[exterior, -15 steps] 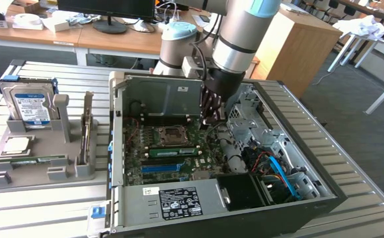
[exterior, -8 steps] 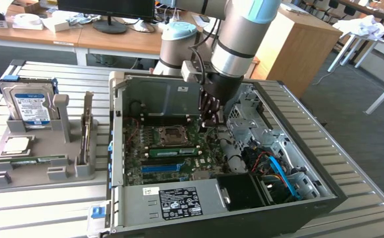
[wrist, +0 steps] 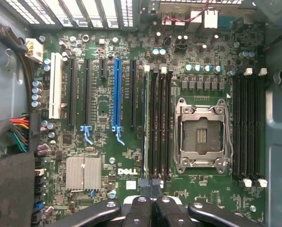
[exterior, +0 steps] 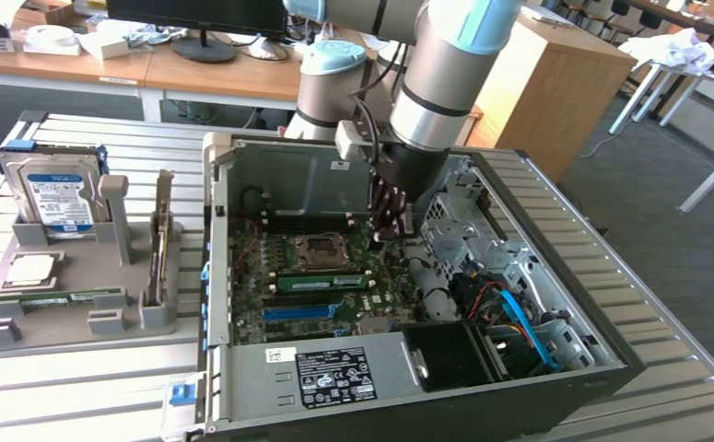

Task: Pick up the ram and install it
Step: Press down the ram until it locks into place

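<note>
A long green ram stick [exterior: 320, 281] stands in a memory slot on the motherboard [wrist: 108, 156], just beside the empty processor socket [wrist: 201, 135]. From the wrist it shows only as a thin pale edge [wrist: 146, 123] along the outermost slot. My gripper [exterior: 388, 235] hangs inside the open case, above the board and near one end of those slots. Its fingers [wrist: 141, 208] are shut, tips together [wrist: 153, 187], with nothing visible between them. Another green stick [exterior: 59, 296] stands on its long edge in the grey holder [exterior: 74, 327] at the exterior view's left.
The holder also carries a blue-labelled hard drive [exterior: 55, 198] standing upright and a square silver processor [exterior: 31, 269]. Case walls [exterior: 554, 249], a drive cage and cable bundles [wrist: 11, 137] hem in the board. Blue and black card slots [wrist: 116, 94] run alongside the memory slots.
</note>
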